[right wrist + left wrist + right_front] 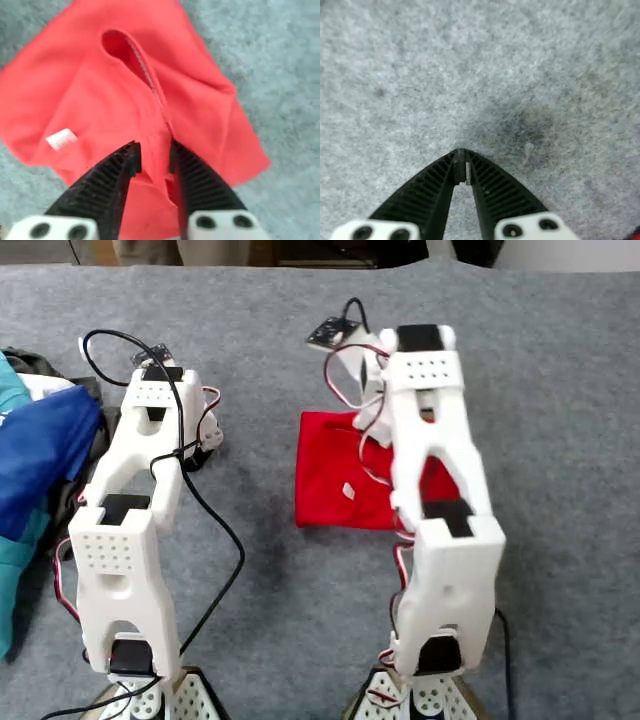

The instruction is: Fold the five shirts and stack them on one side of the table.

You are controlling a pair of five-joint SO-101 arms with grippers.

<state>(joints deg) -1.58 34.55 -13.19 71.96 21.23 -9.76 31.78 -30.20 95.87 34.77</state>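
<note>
A red shirt (330, 480) lies partly folded on the grey felt table (260, 330), right of the middle. My right gripper (152, 150) hangs low over it, partly open at a raised fold along the red shirt's (100, 90) seam. A small white tag (61, 139) shows on the cloth beside the fingers. The right arm (430, 440) covers the shirt's right part in the high view. My left gripper (461, 165) is shut with nothing in it, close above bare felt, left of the red shirt.
At the table's left edge lies a pile of shirts: a blue one (40, 455) on top, a teal one (15, 560) under it, dark and white cloth (40, 375) behind. Black cables (215, 515) trail between the arms.
</note>
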